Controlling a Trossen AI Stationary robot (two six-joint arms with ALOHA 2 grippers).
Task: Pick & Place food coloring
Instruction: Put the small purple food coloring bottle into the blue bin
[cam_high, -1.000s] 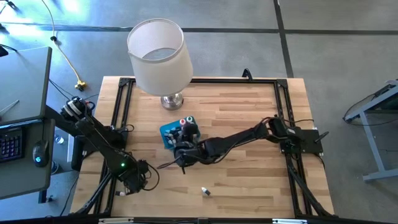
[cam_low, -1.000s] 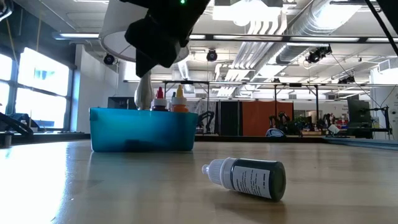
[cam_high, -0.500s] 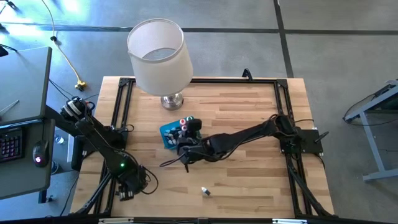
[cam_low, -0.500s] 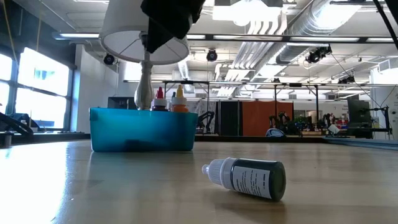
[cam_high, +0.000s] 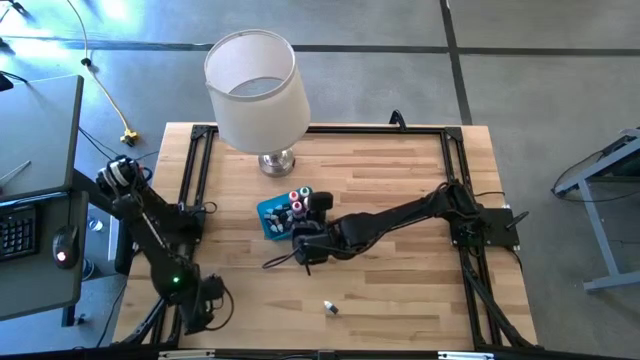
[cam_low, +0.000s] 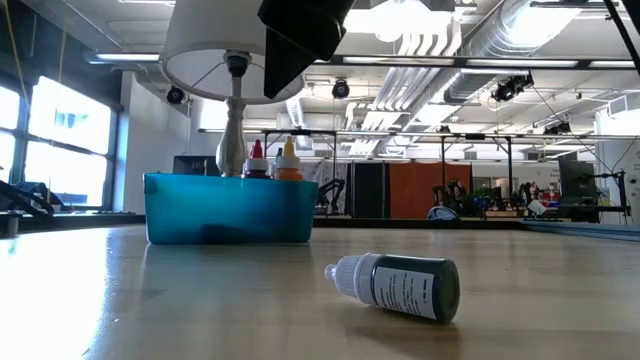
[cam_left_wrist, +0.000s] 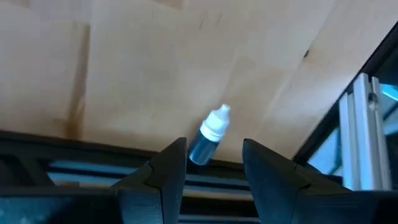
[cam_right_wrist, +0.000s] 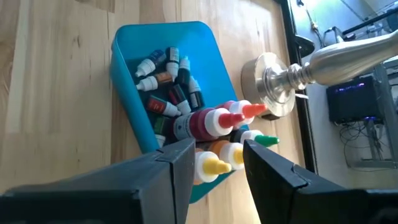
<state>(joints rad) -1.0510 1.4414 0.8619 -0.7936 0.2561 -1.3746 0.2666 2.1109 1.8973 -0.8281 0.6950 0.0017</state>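
Note:
The blue tray (cam_high: 272, 213) sits mid-table and holds several small dropper bottles (cam_right_wrist: 205, 124), some upright, some lying. My right gripper (cam_right_wrist: 214, 160) hangs open above the tray's near side (cam_high: 305, 222), holding nothing. In the low view it is a dark shape (cam_low: 305, 30) at the top edge, above the tray (cam_low: 230, 208). One dark bottle with a white cap (cam_low: 395, 285) lies on its side near the table's near edge (cam_high: 328, 308). My left gripper (cam_left_wrist: 214, 144) is open at the near left corner (cam_high: 205, 305). A bluish, white-capped bottle (cam_left_wrist: 211, 134) lies on the wood just ahead of its fingers.
A table lamp stands just beyond the tray, with its metal base (cam_right_wrist: 273, 87) on the wood and its white shade (cam_high: 255, 85) overhead. Black frame rails (cam_high: 195, 180) run along the table's edges. Bare wood lies between the tray and the right arm's base (cam_high: 485, 225).
My right gripper has risen above the tray and shifted a little toward the table's right; in the low view it has climbed almost out of the top. My left arm has drawn back toward the near left corner. The tray and the dark bottle have stayed put.

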